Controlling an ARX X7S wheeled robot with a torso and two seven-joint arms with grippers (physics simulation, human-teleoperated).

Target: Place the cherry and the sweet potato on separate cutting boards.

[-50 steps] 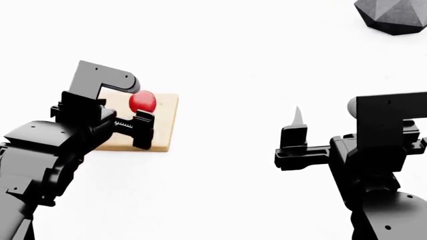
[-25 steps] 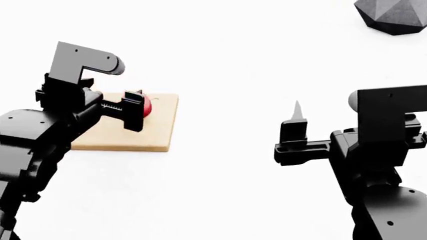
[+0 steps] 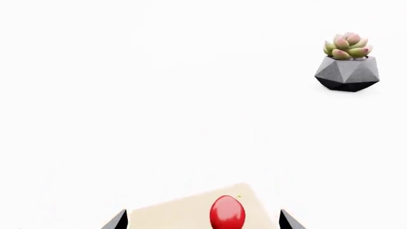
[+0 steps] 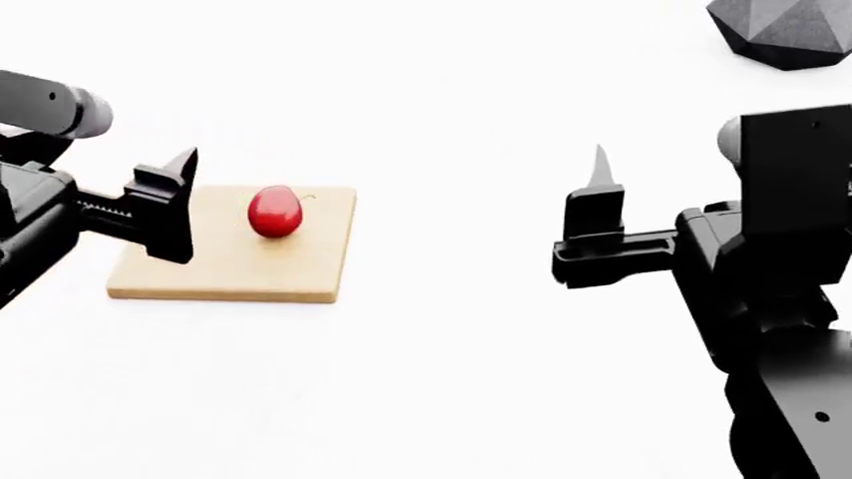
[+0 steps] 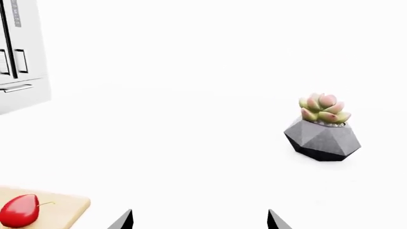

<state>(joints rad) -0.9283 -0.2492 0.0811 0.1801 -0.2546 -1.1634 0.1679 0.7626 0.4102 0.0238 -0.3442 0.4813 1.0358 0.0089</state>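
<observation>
Beside left pincer, cherry apart.

We count one cherry, one cutting board, one succulent in one faceted grey pot, one white cabinet, and two grippers, left and right.

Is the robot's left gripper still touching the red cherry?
Apart. In the head view the left gripper sits open off to the side of the cherry, with bare cutting board showing between them. The cherry lies on the board by itself.
</observation>
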